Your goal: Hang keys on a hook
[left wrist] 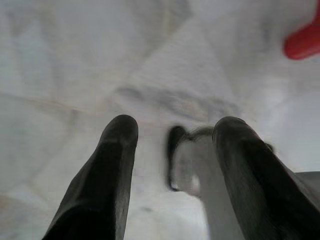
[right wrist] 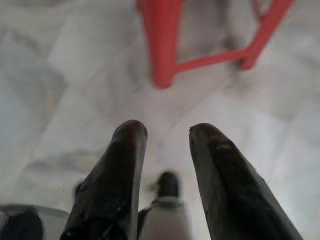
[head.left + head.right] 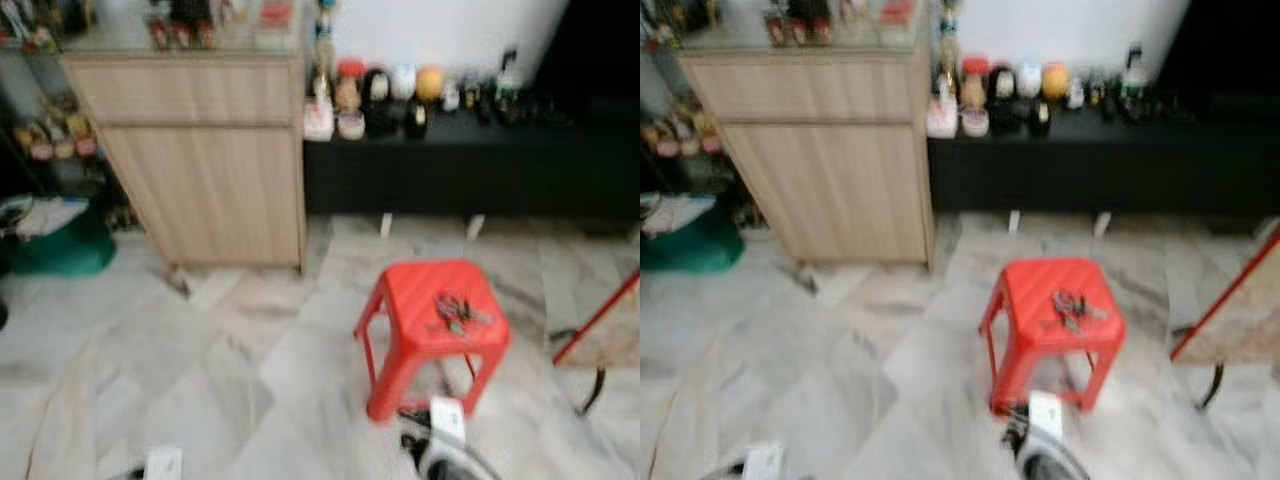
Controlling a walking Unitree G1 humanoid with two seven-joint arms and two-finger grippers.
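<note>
A bunch of dark keys [image 3: 455, 312] lies on top of a small red plastic stool [image 3: 420, 290] that stands on the marble floor, right of centre. The picture is blurred. My right arm [image 3: 445, 440] hangs low, just in front of the stool. My right gripper [image 2: 168, 130] is open above the floor, with nothing between its fingers, and the stool's legs [image 2: 162, 45] are just beyond it. My left arm [image 3: 160, 463] hangs at the lower left. The left gripper [image 1: 175, 125] is open over bare floor, with a corner of the stool [image 1: 305, 42] off to one side.
A light wooden cabinet [image 3: 200, 150] stands at the back left. Beside it, a low black shelf [image 3: 480, 160] carries a jar and several small ornaments. A green bag [image 3: 60, 245] sits on the floor at far left. A red-framed object [image 3: 600, 325] leans at the right edge.
</note>
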